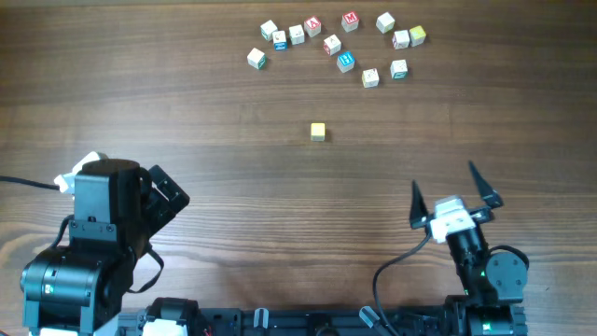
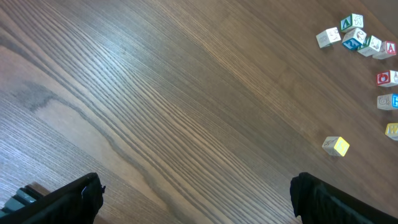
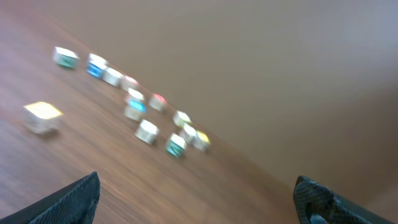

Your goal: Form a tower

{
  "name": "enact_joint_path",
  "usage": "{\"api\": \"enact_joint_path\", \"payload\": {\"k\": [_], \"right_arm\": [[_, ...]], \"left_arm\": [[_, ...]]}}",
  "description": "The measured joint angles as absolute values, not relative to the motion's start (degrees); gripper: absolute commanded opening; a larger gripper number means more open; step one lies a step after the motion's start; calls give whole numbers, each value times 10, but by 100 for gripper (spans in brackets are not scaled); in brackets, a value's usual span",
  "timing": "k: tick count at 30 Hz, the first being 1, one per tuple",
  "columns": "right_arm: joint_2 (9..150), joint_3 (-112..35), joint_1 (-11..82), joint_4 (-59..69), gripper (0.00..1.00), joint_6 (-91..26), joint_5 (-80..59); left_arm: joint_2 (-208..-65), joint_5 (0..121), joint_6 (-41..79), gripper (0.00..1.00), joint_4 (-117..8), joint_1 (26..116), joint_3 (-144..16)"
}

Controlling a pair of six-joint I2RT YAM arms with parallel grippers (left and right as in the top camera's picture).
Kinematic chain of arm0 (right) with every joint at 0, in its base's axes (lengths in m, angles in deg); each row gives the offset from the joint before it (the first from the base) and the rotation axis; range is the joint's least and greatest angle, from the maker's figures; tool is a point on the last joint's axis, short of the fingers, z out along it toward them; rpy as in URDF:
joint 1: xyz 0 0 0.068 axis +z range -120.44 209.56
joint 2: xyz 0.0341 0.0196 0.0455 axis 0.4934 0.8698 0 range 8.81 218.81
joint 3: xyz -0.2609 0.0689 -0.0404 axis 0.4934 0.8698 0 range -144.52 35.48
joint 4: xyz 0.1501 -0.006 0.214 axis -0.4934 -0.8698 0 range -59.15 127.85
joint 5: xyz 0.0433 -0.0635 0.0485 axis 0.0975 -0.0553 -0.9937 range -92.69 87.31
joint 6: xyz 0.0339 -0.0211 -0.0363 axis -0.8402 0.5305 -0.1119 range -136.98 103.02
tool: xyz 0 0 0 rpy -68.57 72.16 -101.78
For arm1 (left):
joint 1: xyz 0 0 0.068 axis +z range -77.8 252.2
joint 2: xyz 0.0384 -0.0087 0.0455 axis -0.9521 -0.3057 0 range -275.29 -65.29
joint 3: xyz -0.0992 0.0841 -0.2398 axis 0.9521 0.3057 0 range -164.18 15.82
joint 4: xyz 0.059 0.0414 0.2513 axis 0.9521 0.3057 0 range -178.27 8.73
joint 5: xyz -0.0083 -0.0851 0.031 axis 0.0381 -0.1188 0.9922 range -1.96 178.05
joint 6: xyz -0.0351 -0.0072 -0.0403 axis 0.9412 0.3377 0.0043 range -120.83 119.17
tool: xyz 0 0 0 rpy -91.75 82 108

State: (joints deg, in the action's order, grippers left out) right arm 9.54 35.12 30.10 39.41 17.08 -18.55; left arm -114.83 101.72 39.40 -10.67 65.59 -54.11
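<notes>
- The tower (image 1: 318, 132) is only a single small pale wooden cube with a yellow top, standing alone near the middle of the brown wood-grain worktop (image 1: 233, 112).
- Only the overhead view shows both arms at the near edge and the whole scatter of loose pale letter cubes (image 1: 332, 44) along the far side, well apart from the yellow cube.
- The left wrist view gives the cube (image 2: 336, 146) sharply, with a pale side face. The loose cubes (image 2: 354, 38) are cut by the right edge.
- The right wrist view is blurred. The cube (image 3: 42, 116) is a yellow smear at the left and the loose cubes (image 3: 147, 130) run in a diagonal line, their letters unreadable.
- The left hand (image 1: 173, 201) (image 2: 196, 183) is released, its fingers spread wide over bare wood. The cube lies well ahead and to its right.
- The right hand (image 1: 444, 179) (image 3: 198, 182) is also spread and holds nothing. The cube lies well ahead and to its left.
</notes>
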Motion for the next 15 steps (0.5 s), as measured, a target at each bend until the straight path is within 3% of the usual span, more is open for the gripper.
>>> {"api": "enact_joint_path", "payload": {"k": [9,12,15], "right_arm": [[95,351,300,392,100,205,-740],[95,351,300,392,100,205,-870],[95,351,300,392,100,207,-907]], "left_arm": [[-1148,995,394,100,-106,656,-541],[-1148,991,395,100,-106,656,-541],[-1148,991,396,100,-106,656,-541]]}}
